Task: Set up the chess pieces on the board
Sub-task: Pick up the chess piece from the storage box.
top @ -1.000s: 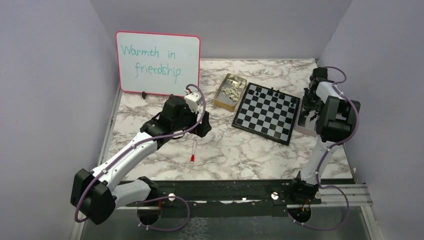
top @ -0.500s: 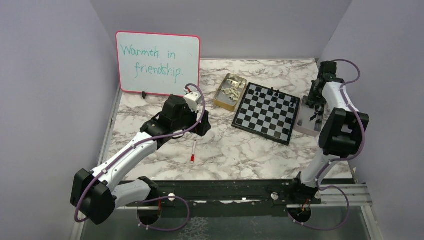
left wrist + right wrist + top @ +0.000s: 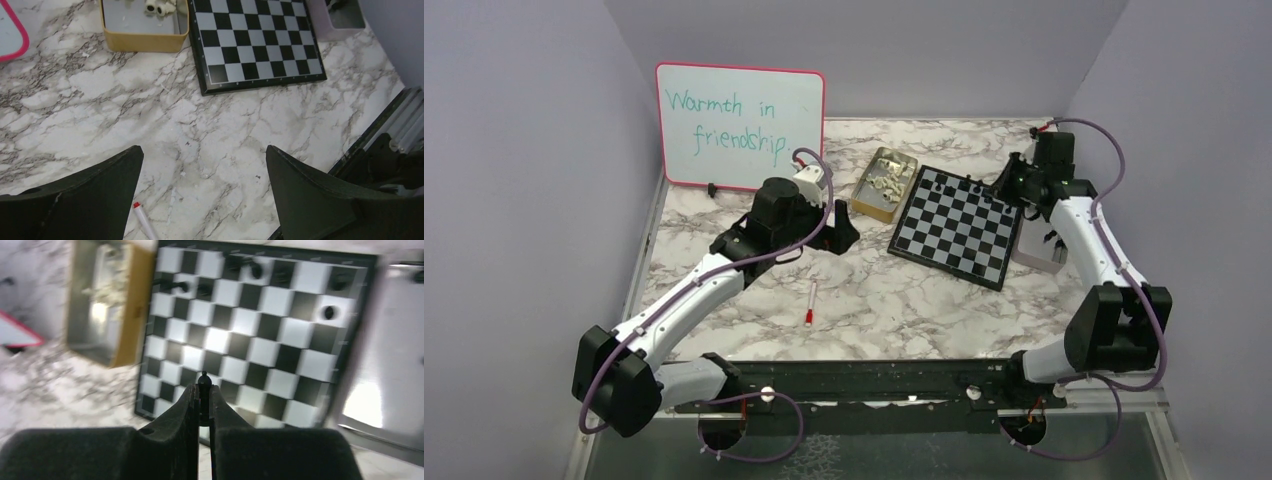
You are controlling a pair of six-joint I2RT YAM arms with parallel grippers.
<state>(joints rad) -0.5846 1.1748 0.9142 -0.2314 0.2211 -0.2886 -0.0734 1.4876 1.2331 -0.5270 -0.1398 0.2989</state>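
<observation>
On the desk (image 3: 884, 300), the board (image 3: 957, 225) holds few men. The right tool (image 3: 202, 390) has swung from the side tray (image 3: 1032, 252) to above the board's far right corner, pinching a black piece (image 3: 203, 382), so placing looks next. The piece's long axis runs along the fingers, knob past the tips; the left tool (image 3: 204, 155) hangs wide and empty.

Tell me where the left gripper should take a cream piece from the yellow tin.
Come straight down: the walls of the tin block sideways approaches. The cream pieces lie jumbled, so probably close the open left gripper across one outlying piece's narrow body.
</observation>
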